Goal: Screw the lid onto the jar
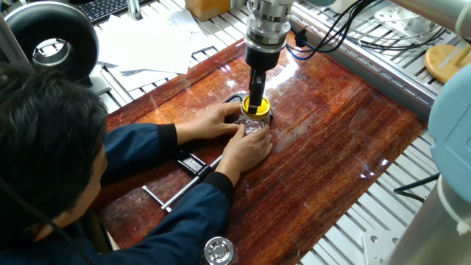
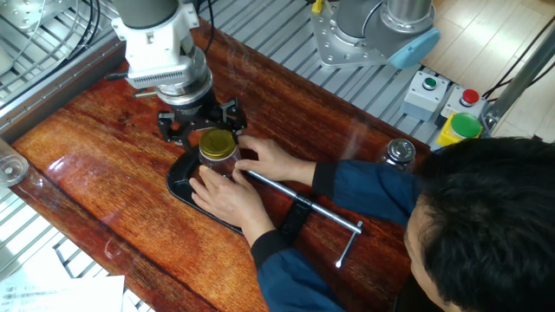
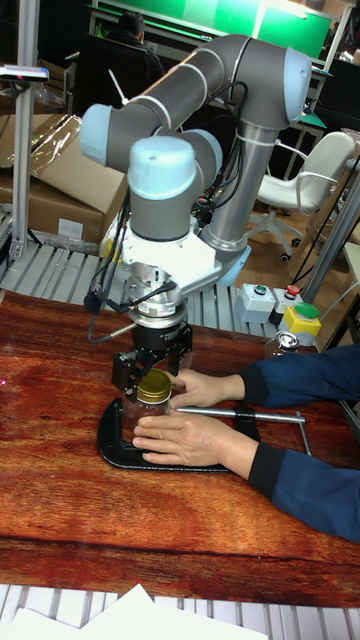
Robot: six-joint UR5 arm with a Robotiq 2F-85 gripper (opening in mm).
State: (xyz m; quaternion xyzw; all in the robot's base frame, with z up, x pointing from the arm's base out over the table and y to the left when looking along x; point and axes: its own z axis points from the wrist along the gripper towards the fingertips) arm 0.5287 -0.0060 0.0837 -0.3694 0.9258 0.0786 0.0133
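I see the lid (image 2: 218, 142) seated on the jar (image 2: 218, 163), at desk (image 2: 104, 199) centre. Tool (image 2: 199, 126) open, fingers astride lid. Risk: hands (image 2: 227, 192) at 6 o'clock get pinched; cross-threading.

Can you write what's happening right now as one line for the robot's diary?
tool: open, above and behind lid | lid: sitting on jar | person's hands: holding jar | jar: in black C-clamp
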